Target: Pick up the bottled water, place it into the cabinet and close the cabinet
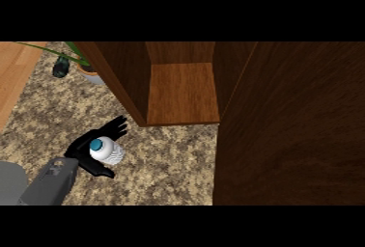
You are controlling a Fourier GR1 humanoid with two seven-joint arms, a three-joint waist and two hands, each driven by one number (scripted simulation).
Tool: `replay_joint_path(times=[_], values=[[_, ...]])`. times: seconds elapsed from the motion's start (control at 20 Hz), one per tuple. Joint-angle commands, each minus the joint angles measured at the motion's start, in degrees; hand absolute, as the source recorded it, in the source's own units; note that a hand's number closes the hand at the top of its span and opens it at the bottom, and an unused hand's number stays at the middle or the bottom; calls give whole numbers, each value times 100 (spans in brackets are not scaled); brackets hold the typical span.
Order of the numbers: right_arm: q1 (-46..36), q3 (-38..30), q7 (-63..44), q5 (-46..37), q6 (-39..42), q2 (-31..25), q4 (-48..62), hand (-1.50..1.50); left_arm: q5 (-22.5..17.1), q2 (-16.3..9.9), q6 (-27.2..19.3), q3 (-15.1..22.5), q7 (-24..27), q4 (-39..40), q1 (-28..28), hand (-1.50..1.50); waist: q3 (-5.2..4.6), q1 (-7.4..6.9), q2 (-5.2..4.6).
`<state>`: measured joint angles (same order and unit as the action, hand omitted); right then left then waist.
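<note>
One black hand, the left hand (91,153), shows at the lower left of the frame, its fingers extended beside one bottled water (107,149) with a blue cap, above the speckled counter (164,164). One open cabinet (182,91) stands at upper middle, its door (292,125) filling the right. One potted plant (89,70) sits upper left.

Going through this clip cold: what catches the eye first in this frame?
First, the black left hand at lower left, open beside a clear plastic water bottle with a teal cap above the speckled granite counter. Next, the dark wooden cabinet at upper centre, with its large door swung open and filling the right side. A potted green plant sits at upper left beside the cabinet.
</note>
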<state>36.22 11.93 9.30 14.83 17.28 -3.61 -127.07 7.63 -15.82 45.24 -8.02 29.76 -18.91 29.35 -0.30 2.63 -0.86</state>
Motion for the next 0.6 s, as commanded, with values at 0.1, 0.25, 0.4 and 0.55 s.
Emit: replay_joint_path(times=[0.1,0.25,0.4,0.55], values=[[-100,146,-135,-199,-167,90,-67,-150,-107,302,1087,82,543,245,9,-150,-2,-39,5],[-110,129,-83,-152,-130,91,3,-150,-194,157,1449,76,359,386,27,-150,1,-51,7],[-240,224,-74,-231,-197,194,157,-150,-196,308,1259,113,309,432,22,-150,0,-45,-5],[-255,164,10,-210,-118,141,259,-150,-381,432,1557,69,95,420,134,-150,3,-43,4]])
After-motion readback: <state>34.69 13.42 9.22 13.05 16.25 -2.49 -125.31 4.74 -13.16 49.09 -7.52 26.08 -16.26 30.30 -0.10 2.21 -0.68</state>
